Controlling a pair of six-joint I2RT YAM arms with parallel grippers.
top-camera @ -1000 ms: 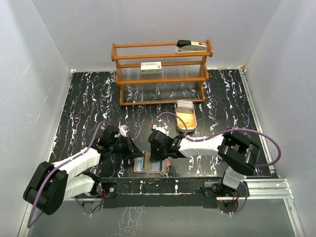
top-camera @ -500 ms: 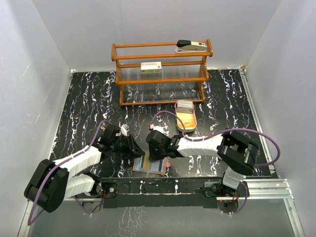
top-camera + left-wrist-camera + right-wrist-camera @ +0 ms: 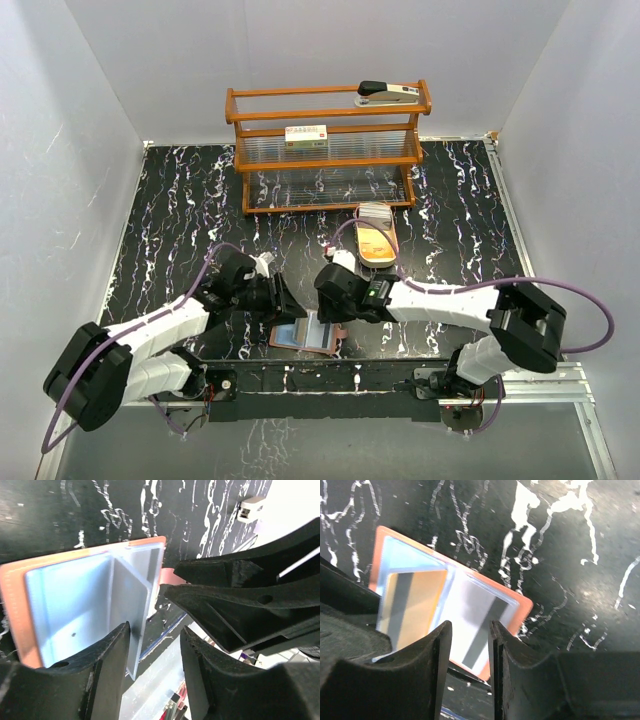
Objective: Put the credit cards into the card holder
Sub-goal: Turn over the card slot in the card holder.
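The card holder [image 3: 303, 336] lies open near the table's front edge, reddish-brown outside with pale blue pockets [image 3: 75, 610]. In the right wrist view a beige credit card [image 3: 415, 605] sits in its raised middle leaf and a white card with a dark stripe [image 3: 480, 622] in its right pocket. One clear leaf [image 3: 131, 600] stands up from the middle fold. My left gripper [image 3: 155, 647] hovers open near the holder's middle, holding nothing. Just above the holder's right half, my right gripper [image 3: 469, 640] is also open and holds nothing.
An oval wooden tray [image 3: 378, 246] with a pale item at its far end lies behind the right arm. A wooden rack [image 3: 325, 160] at the back carries a stapler [image 3: 388, 93] and a cream-and-yellow box [image 3: 306, 135]. The holder lies close to the table's front edge [image 3: 320, 362].
Both grippers have opened from shut. The right gripper let go at the holder and drew back a little, its elbow swinging right. The left gripper moved slightly right.
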